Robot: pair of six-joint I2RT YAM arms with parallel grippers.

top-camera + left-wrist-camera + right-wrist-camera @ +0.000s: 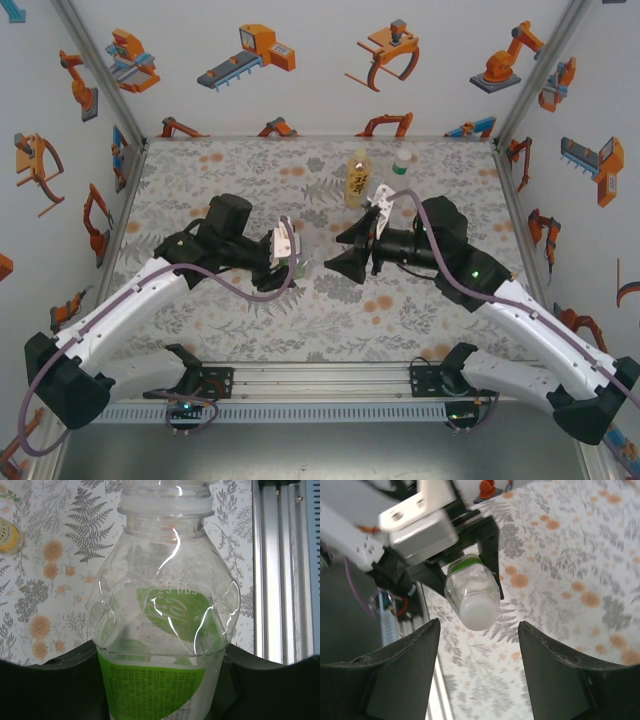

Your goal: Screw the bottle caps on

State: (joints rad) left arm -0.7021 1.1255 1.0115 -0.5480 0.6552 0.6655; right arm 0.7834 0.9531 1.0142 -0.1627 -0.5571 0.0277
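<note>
My left gripper (284, 248) is shut on the clear bottle with the white-green label (160, 630), holding it on its side above the floral mat. A white cap (477, 614) sits on its neck, which points toward my right gripper (479, 626). The right gripper (350, 256) is open, its fingers (410, 665) apart on either side of the cap and a short way off it. The yellow bottle (357, 178) and another clear bottle with a green band (402, 160) stand upright at the back of the mat; the latter has a white top.
The floral mat (220, 170) covers the table between white walls printed with orange robots. An aluminium rail (320, 378) runs along the near edge, and also shows in the left wrist view (280, 570). The yellow bottle (7, 530) is at that view's left edge.
</note>
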